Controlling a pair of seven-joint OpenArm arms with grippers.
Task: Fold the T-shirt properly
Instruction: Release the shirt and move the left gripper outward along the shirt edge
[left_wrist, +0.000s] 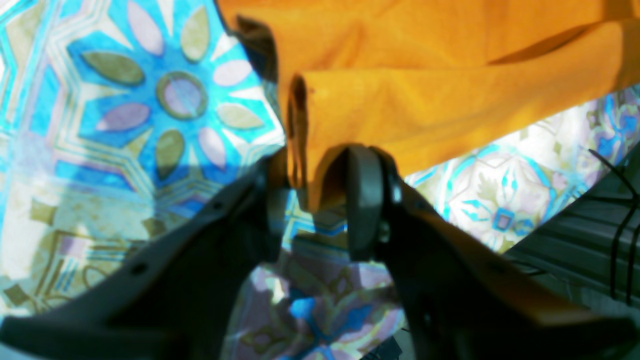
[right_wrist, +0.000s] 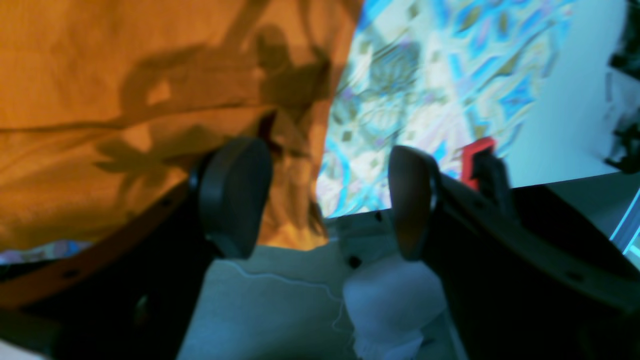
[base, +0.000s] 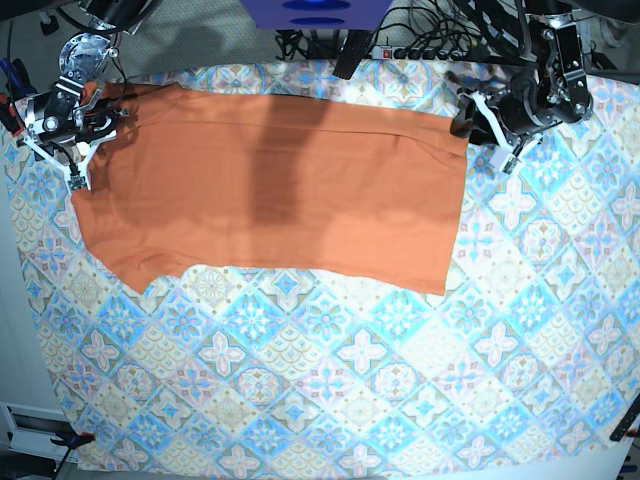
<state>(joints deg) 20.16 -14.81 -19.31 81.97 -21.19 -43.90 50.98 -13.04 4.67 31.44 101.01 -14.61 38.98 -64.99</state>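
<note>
Tile-patterned tablecloth (base: 330, 390) covers the work surface. Left gripper (left_wrist: 312, 197) pinches a folded edge of the T-shirt (base: 280, 190) at its far corner; right gripper (right_wrist: 320, 197) is spread, with fabric beside one finger but nothing clamped. The shirt lies spread across the cloth's far half. Risk: a one-sided pull could skew or bunch the fabric. No legible writing or labels.

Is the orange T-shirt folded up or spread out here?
Mostly spread: the T-shirt lies as one wide sheet on the tablecloth. Whether it is already doubled once, cannot tell.
</note>
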